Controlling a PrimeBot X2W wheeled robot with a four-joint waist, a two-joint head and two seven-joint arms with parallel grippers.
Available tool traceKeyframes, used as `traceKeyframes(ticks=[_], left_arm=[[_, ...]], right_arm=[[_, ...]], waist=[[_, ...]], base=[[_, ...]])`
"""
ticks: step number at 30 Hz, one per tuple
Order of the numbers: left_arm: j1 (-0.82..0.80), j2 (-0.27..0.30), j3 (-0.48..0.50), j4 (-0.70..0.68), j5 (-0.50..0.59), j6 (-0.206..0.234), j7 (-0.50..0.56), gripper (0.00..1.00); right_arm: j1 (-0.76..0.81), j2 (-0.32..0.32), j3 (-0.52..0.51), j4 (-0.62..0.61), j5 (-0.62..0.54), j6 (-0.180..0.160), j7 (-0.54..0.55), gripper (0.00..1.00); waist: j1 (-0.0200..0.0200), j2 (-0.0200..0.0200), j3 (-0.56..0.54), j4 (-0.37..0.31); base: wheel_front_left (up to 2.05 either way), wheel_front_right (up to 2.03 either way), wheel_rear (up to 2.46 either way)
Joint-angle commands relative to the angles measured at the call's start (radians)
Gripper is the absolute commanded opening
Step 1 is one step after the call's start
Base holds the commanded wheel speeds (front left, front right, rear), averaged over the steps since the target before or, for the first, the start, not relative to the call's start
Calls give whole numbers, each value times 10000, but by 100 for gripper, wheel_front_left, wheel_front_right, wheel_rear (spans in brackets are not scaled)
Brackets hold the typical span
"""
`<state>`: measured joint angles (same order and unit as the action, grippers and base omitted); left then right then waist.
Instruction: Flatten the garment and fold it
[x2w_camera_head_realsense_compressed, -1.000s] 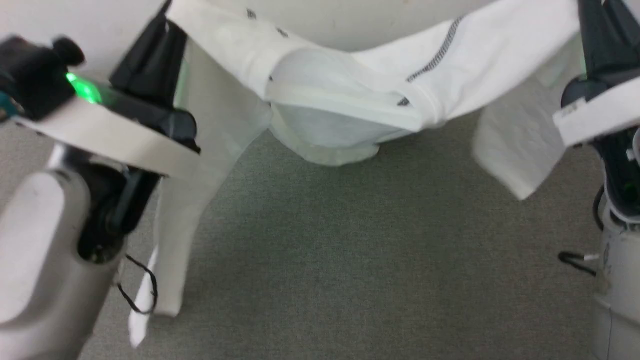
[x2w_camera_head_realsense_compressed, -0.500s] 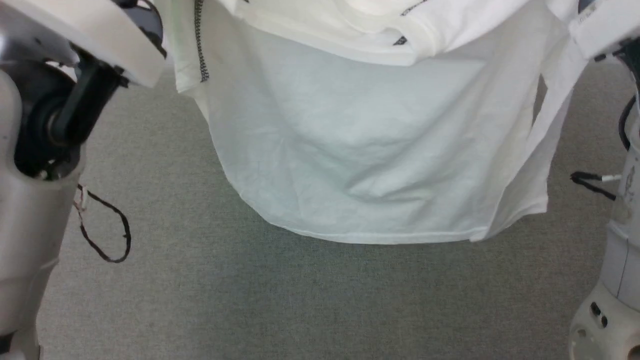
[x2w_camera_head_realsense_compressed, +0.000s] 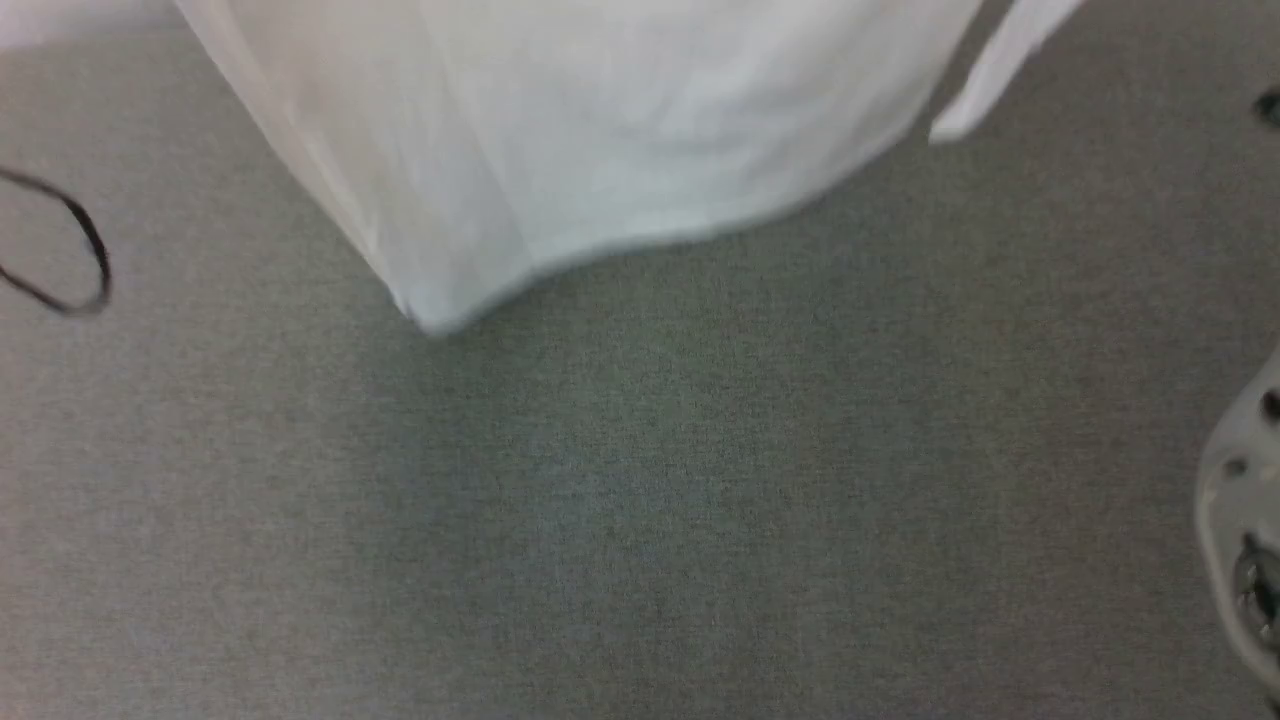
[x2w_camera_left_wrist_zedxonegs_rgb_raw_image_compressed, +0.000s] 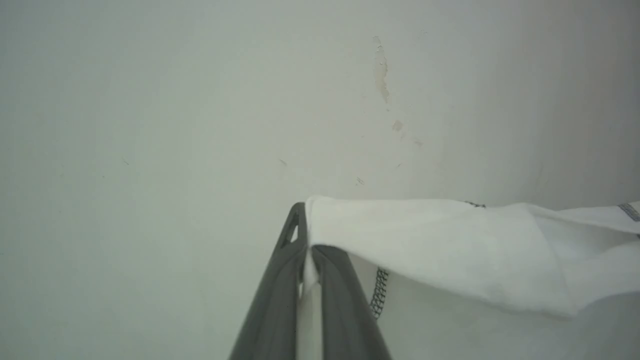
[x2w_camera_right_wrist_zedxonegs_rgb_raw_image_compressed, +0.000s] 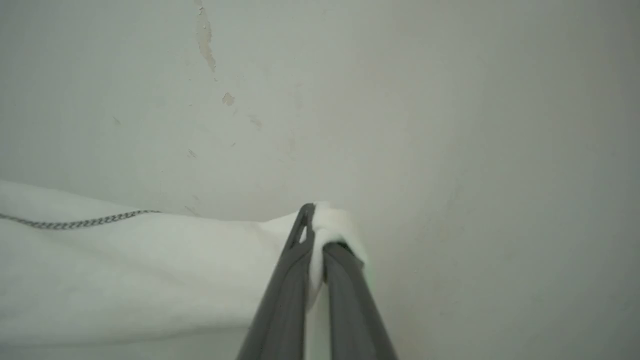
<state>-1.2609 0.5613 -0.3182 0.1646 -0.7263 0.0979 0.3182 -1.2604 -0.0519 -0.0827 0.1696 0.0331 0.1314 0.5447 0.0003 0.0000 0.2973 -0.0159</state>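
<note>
The grey cloth-covered table top takes up most of my head view, and a pale wall (x2w_camera_left_wrist_zedxonegs_rgb_raw_image_compressed: 175, 100) backs both wrist views. The garment (x2w_camera_head_realsense_compressed: 600, 130) hangs in the air above that table top. Its lower hem curves, one corner dips lowest toward the left, and a sleeve (x2w_camera_head_realsense_compressed: 1000, 70) dangles at the right. The head view is blurred, so I judge the cloth is swinging.

The left gripper (x2w_camera_left_wrist_zedxonegs_rgb_raw_image_compressed: 310, 235) is pinched tight on a fold at the garment's upper edge, with cloth squeezed between its two fingers. The right gripper (x2w_camera_right_wrist_zedxonegs_rgb_raw_image_compressed: 320, 230) is clamped the same way on a small bunched tuft. Zigzag stitching (x2w_camera_right_wrist_zedxonegs_rgb_raw_image_compressed: 75, 222) runs along the fabric between them.

I take this as the spreading step, before the shirt is laid down. To do it well, I would draw the two grippers apart at one level until the top edge runs straight and let the swing die out. Then I would lower it hem first so the body lies down without creases. The right pinch looks thin, so I would pull gently. I would also steer the hem clear of the dark cable loop (x2w_camera_head_realsense_compressed: 85, 250) at the left.
</note>
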Motion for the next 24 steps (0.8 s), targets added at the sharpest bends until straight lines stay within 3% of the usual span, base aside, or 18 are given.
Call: traceKeyframes(ticks=[1, 7, 13, 19, 24], left_arm=[[-542, -17, 105, 184, 190, -2, -319, 0], [-2699, -413, 345, 1276, 681, -301, -1879, 0], [-3613, -669, 454, 2023, 865, -723, -3259, 0], [-3313, -602, 499, 2601, 820, -1431, -4482, 0], [-2368, -321, 324, 2548, 710, -1885, -4932, 0]], right_arm=[[-603, 17, -10, 235, -413, -7, -296, 0], [-2946, 17, -227, 1680, -1470, -7, -1503, 0], [-4130, 17, -280, 2729, -2215, -7, -2535, 0], [-4104, 17, 92, 3411, -2391, -7, -3421, 0], [-3344, 17, 437, 3303, -1908, -7, -3932, 0]], waist=[[-3, 0, 1550, -120], [-3, 0, 2983, 53], [-3, 0, 4128, 334], [-3, 0, 4735, 495], [-3, 0, 4593, 599]], base=[[0, 0, 0], [0, 0, 0], [0, 0, 0], [0, 0, 0], [0, 0, 0]])
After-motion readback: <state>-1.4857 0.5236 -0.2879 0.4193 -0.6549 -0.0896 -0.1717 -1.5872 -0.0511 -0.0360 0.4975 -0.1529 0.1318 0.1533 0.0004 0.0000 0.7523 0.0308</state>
